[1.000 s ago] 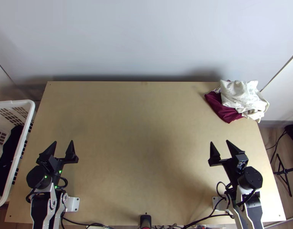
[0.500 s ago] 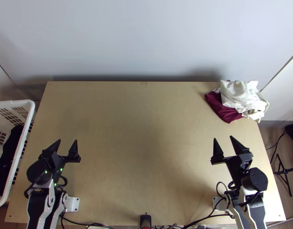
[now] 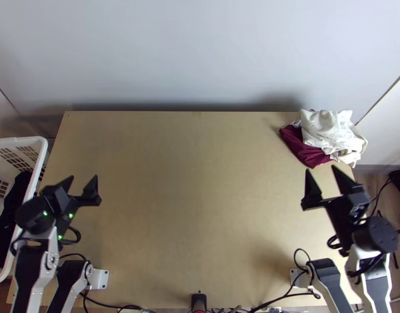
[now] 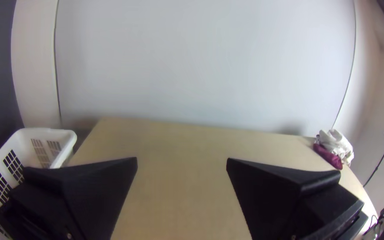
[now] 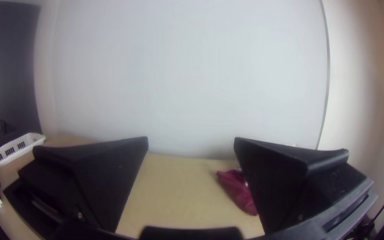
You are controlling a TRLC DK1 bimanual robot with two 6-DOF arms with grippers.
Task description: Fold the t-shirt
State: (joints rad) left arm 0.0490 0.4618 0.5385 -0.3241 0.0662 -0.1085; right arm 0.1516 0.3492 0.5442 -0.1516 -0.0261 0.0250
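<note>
With black wedge fingers (image 4: 103, 191) parted on both the left tool (image 3: 83, 178) and right tool (image 3: 320, 168), dark cloth (image 3: 11, 208) lies in the slotted white basket (image 3: 44, 151) beside the former, and beyond the latter crumpled off-white cloth (image 3: 329, 130) tops bunched maroon cloth (image 3: 303, 148) at the wooden worktop's (image 3: 200, 208) far right corner, though which is the t-shirt I cannot tell.

So the basket (image 3: 22, 141) gets chopped off by the top view's left edge, and can't really make out what the dark cloth (image 3: 9, 208) in it is. White cloth (image 3: 327, 130) covers part of the maroon cloth (image 3: 299, 148), and the right gripper (image 3: 320, 168) blocks more of it in the right wrist view.
</note>
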